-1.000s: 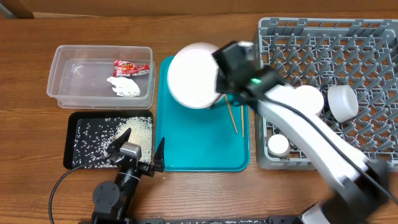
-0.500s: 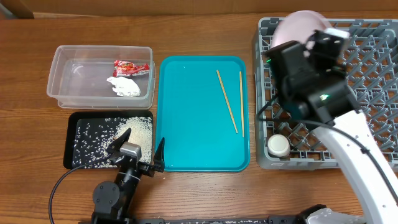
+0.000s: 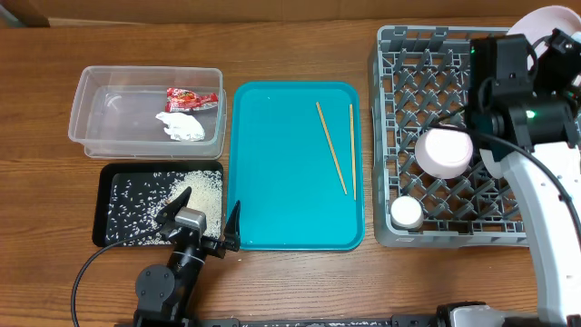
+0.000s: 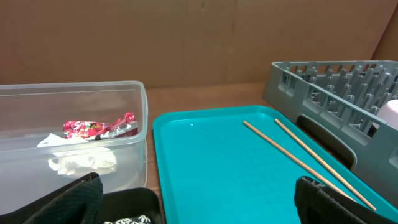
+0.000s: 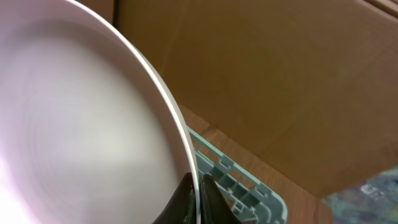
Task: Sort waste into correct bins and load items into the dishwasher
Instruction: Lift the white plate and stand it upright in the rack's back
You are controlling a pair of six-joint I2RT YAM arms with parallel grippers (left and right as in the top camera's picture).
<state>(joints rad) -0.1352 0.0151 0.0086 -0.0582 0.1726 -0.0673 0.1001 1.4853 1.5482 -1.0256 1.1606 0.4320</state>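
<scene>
The right gripper is up over the far right corner of the grey dish rack, its jaws clamped on the rim of a pale pink plate; the plate is round, smooth and plain, tipped up on edge rather than flat, and it looks blurred in the wrist view. Down in the rack, a round white bowl sits among the pegs near the middle, and a small white cup stands in the near left corner.

Two thin wooden chopsticks lie on the right half of the teal tray, close together but not touching, one slanted and one nearly straight.

To the left, the clear tub holds a red printed wrapper with a crumpled white tissue just beside it; the black tray in front of the tub has white rice scattered across it, heaped thicker toward its right end.

The left gripper hangs low at the near edge of the table, jaws wide apart, holding nothing.
</scene>
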